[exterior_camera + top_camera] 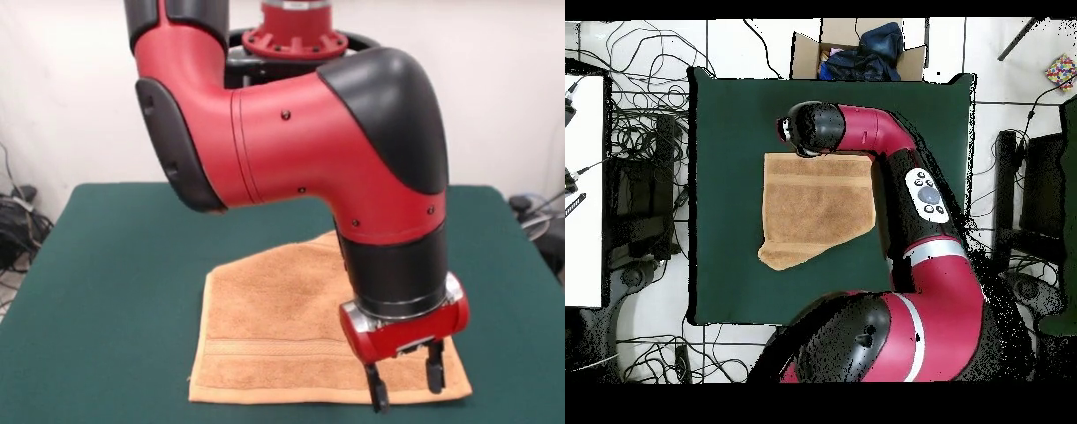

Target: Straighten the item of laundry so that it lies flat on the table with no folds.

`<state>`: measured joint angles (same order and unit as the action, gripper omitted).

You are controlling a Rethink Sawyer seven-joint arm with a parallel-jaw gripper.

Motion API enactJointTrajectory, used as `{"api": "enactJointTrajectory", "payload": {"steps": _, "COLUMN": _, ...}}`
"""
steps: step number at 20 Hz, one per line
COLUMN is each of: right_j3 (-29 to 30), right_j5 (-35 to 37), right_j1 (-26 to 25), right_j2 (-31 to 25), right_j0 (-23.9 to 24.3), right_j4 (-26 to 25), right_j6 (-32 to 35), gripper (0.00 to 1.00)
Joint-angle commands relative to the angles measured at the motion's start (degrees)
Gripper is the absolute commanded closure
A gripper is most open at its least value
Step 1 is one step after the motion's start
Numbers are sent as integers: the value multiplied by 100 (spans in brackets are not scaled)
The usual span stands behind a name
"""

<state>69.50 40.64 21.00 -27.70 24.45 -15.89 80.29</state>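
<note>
I see the gripper [406, 382] with fingers spread apart and empty, just above the near banded edge of the towel [274, 340]. The towel lies mid-table [106, 291] (one far corner folded slantwise), with green felt open all round.

Red-black arm [309, 150] bent at elbow, wrist vertical; gripper [406, 380] points straight down, black fingers [377, 389] spread apart.
</note>
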Motion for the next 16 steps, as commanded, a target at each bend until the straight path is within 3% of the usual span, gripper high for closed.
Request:
{"api": "enactJointTrajectory", "payload": {"steps": 1, "right_j3": -449, "right_j5": 1017, "right_j1": -518, "right_j2": 299, "right_j0": -183, "right_j4": -87, "right_j6": 92, "gripper": 0}}
{"api": "enactJointTrajectory", "payload": {"steps": 8, "right_j3": -1308, "right_j5": 2057, "right_j1": -1125, "right_j2": 473, "right_j0": -501, "right_j4": -263, "right_j6": -16, "gripper": 0}}
{"api": "enactJointTrajectory", "payload": {"steps": 16, "right_j3": -1641, "right_j5": 2672, "right_j1": -1387, "right_j2": 205, "right_j0": -470, "right_j4": -190, "right_j6": -307, "gripper": 0}}
